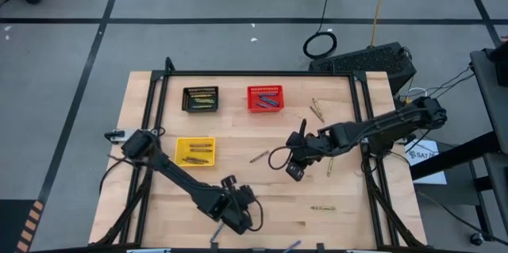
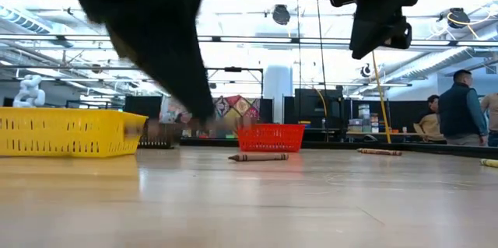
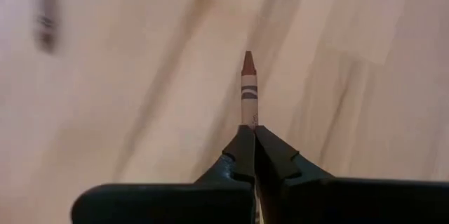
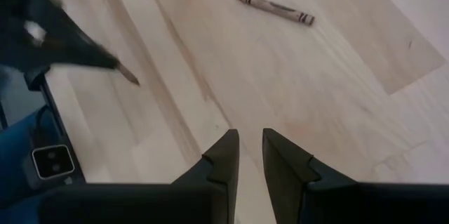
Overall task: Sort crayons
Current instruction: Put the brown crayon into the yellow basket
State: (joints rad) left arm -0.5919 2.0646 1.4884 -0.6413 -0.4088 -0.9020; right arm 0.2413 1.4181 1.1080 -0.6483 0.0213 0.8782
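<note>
Left gripper [image 3: 252,147] clamped on a brown-orange crayon [image 3: 248,87], tip poking forward: plain from both wrist cameras. From overhead, just the arm near the table's [image 1: 278,197] front edge. Right gripper [image 4: 250,155] slightly parted, empty, hovering mid-table near a loose brown crayon [image 4: 273,8].

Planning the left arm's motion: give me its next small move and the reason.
Probably lift straight up. The left gripper is shut on a brown crayon above the bare table, so raising it clears the wood before carrying it toward the yellow basket, which holds similar crayons.
</note>
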